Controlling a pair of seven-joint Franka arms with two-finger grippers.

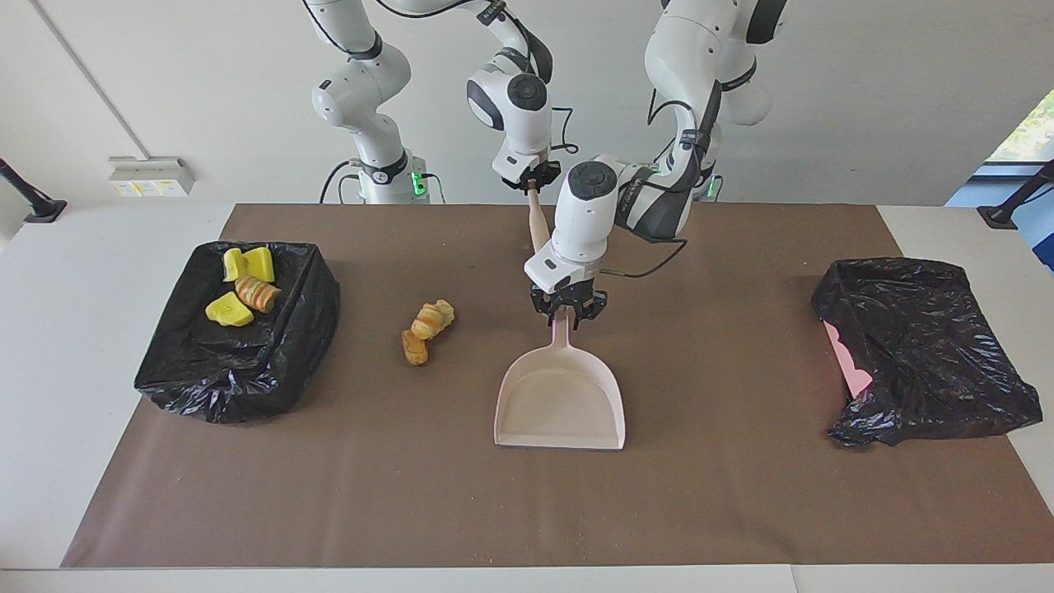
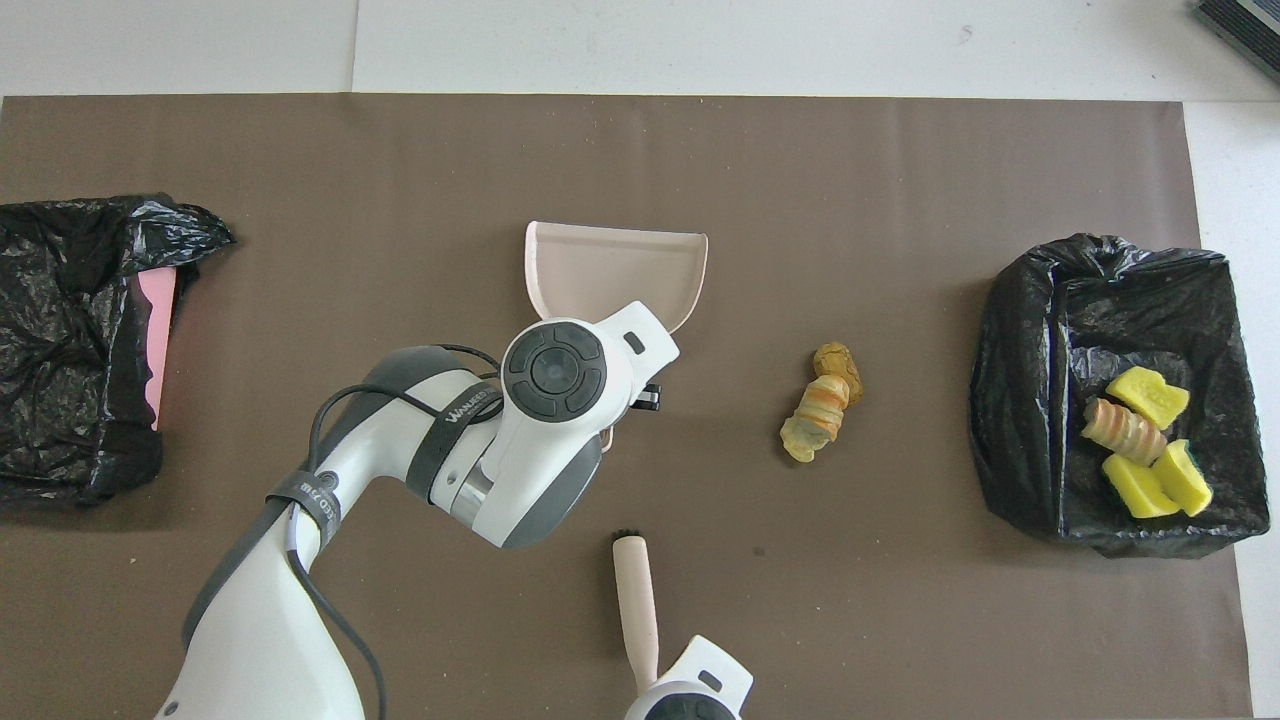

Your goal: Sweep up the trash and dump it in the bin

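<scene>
The left gripper point(image 1: 566, 313) is closing on the handle of the pale pink plastic dustpan point(image 1: 560, 403), which lies on the brown mat point(image 1: 708, 494) covering the white worktop point(image 1: 49, 346), its open mouth pointing away from the robots. The right gripper point(image 1: 533, 177) is closed on the handle of the beige hand brush with black bristles point(image 2: 634, 595), holding it over the mat's edge nearest the robots.

Two orange-brown bread-like lumps of trash point(image 1: 426, 328) lie touching each other on the mat, between the dustpan and the bin lined with a black plastic bag point(image 1: 239, 362) at the right arm's end. Inside that bin sit three bright yellow foam chunks point(image 1: 247, 265) and one striped tan piece point(image 1: 257, 293). A second black-bagged bin point(image 1: 922, 346) stands at the left arm's end.
</scene>
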